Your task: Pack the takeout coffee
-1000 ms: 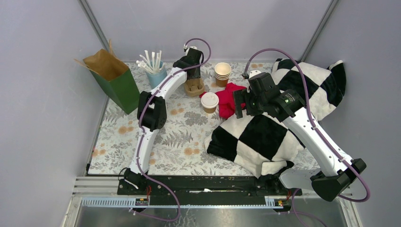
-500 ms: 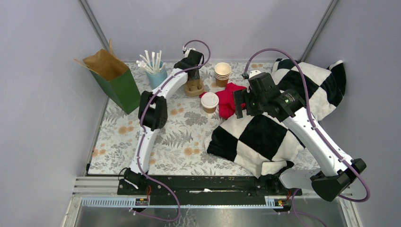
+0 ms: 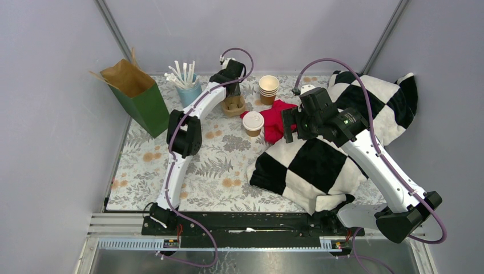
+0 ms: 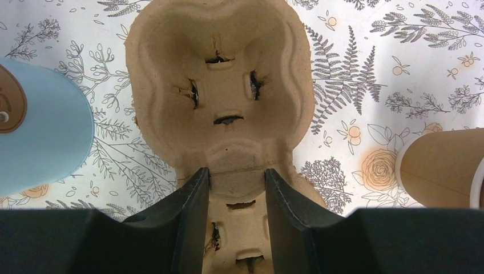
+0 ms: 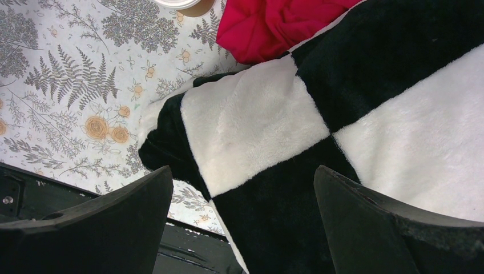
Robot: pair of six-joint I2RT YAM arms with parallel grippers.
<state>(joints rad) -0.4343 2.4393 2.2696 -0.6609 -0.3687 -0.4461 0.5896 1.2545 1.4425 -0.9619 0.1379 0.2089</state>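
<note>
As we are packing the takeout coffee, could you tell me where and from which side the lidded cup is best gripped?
Grip the takeout coffee by its brown wall below the white lid, coming from its left: it stands upright with bare table there, while the red cloth crowds its right. Squeezing the lid might pop it off.

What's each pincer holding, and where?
Right pincer: open, nothing held. Left pincer straddles the pulp cup carrier at its middle ridge and grips it.
</note>
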